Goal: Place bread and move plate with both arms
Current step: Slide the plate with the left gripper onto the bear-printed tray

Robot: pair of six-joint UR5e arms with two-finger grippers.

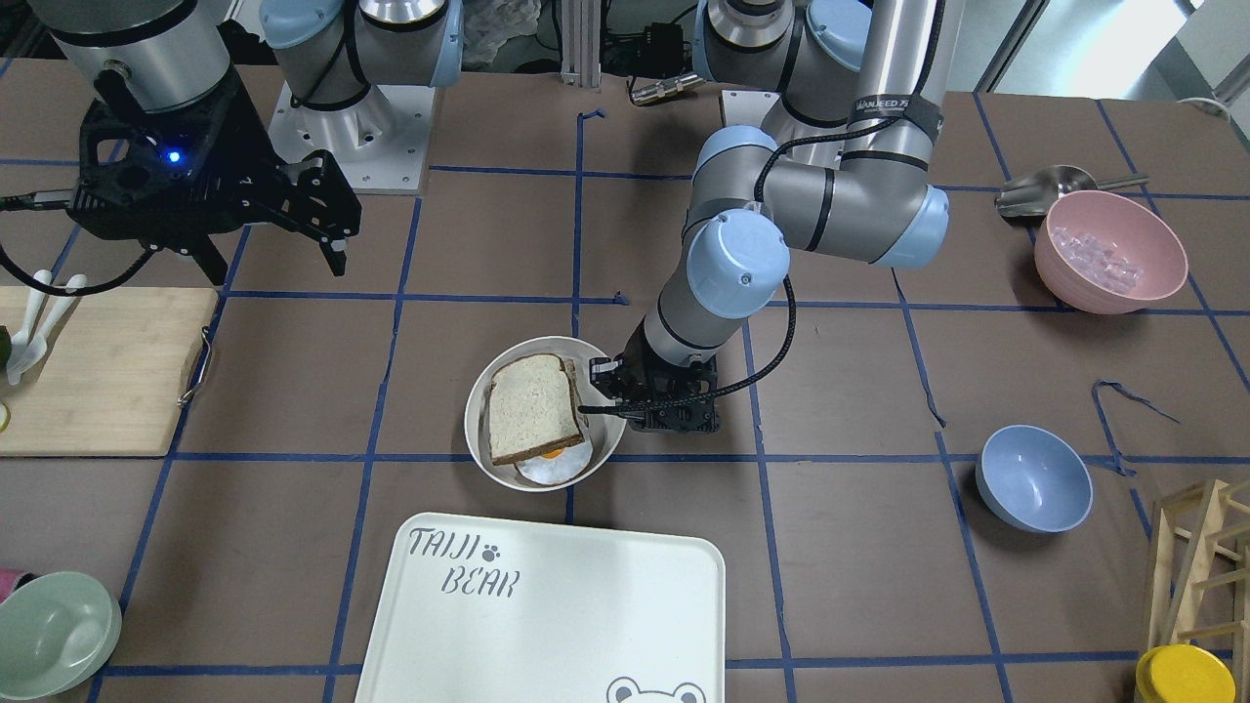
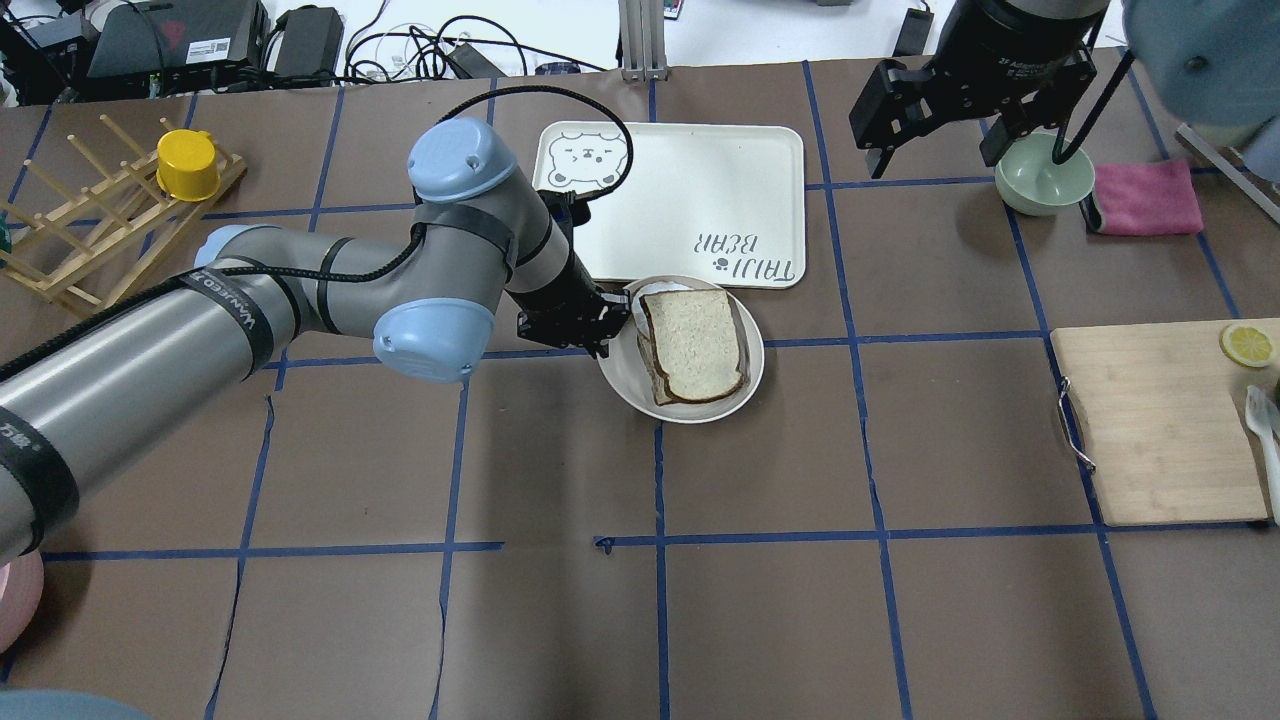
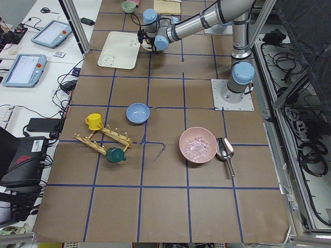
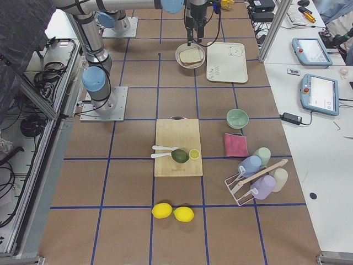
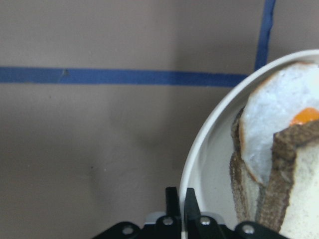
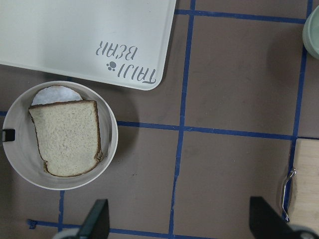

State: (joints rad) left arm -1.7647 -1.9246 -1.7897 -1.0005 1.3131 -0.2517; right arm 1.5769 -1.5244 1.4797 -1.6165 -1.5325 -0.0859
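Observation:
The plate [image 1: 476, 410] sits mid-table beside the tray. On it lies the bread [image 1: 532, 408], dark-crusted, on top of a fried egg [image 5: 279, 119] and a lower slice. My left gripper [image 1: 610, 376] is low at the plate's rim on the robot's left side and is shut on it; the left wrist view shows the rim [image 5: 199, 149] pinched between the two fingers. The plate [image 2: 755, 350] and bread [image 2: 697, 342] also show overhead. My right gripper [image 2: 935, 160] is open and empty, raised high, far from the plate [image 6: 112, 144], on the cutting board's side.
The white "TAIJI BEAR" tray [image 2: 690, 200] lies just beyond the plate. A pale green bowl [image 2: 1043, 175] and pink cloth [image 2: 1145, 197] are beyond the right arm. A wooden cutting board [image 2: 1160, 420] lies right. A blue bowl [image 1: 1033, 478] and pink bowl [image 1: 1110, 251] stand on the left arm's side.

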